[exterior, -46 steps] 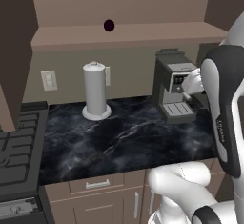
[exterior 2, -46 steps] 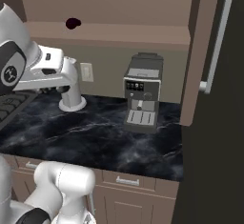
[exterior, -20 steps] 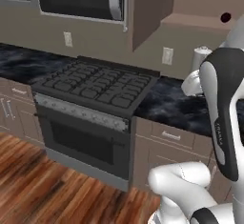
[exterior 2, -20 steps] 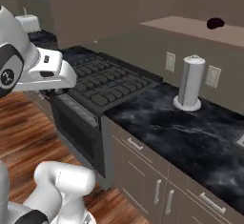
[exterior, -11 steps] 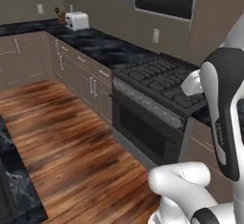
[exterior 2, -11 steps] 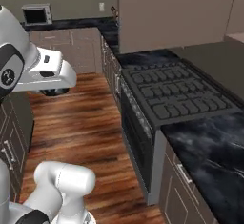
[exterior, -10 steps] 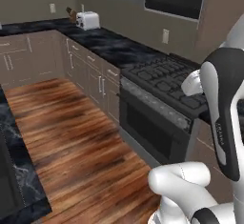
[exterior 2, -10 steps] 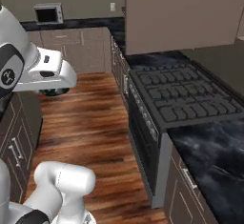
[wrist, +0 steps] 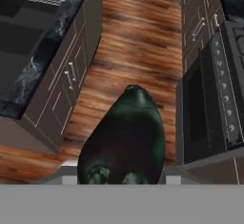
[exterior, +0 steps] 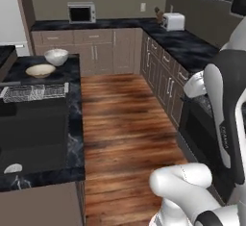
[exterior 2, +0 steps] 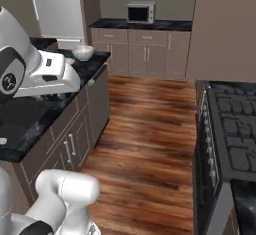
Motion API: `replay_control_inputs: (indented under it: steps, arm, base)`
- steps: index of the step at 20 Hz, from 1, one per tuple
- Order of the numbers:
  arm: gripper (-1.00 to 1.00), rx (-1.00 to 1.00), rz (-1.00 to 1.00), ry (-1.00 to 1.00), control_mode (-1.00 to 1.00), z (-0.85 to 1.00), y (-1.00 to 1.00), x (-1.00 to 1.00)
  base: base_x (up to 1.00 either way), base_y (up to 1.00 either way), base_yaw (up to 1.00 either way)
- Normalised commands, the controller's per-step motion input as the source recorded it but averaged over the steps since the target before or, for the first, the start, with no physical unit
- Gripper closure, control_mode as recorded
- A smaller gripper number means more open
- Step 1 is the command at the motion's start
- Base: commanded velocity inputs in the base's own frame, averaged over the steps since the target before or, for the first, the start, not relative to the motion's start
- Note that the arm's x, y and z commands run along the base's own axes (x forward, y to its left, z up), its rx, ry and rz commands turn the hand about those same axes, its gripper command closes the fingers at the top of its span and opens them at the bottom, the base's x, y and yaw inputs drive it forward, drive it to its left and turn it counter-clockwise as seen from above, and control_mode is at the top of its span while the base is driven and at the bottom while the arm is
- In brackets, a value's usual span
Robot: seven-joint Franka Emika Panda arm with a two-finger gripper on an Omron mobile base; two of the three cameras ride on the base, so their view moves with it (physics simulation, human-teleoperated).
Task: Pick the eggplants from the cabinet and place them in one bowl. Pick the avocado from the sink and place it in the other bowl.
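Observation:
A dark green-purple eggplant (wrist: 123,139) fills the low middle of the hand view, with my gripper (wrist: 119,176) shut on it above the wooden floor; the fingertips are hidden behind it. A white bowl (exterior: 56,56) and a tan bowl (exterior: 40,70) stand on the island counter's far end, the white bowl (exterior 2: 83,52) also showing in the right base view. The dark sink (exterior: 31,124) lies in the island nearer to me, at the upper left of the hand view as the sink (wrist: 14,42). The avocado and the cabinet are out of view.
A wire dish rack (exterior: 33,92) lies between the sink and the bowls. A stove (exterior 2: 232,129) with its oven front stands to my right. A microwave (exterior: 80,12) and a toaster (exterior: 172,21) sit on the back counters. Wooden floor (exterior: 125,124) runs between island and stove.
The whole picture has swung round with the base: the coffee machine counter and stove slid away, and the island with sink and bowls has come into view. The arm keeps its pose.

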Motion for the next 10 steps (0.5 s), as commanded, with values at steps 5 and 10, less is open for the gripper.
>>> replay_control_inputs:
  steps: [5, 10]
  arm:
    - [1.0, 0.0, 0.0, 0.0, 1.0, 0.0, 0.0, 0.0]
    - [1.0, 0.0, 0.0, 0.0, 1.0, 0.0, 0.0, 0.0]
  base:
    - [0.73, -0.33, 0.21]
    - [0.77, -0.34, 0.02]
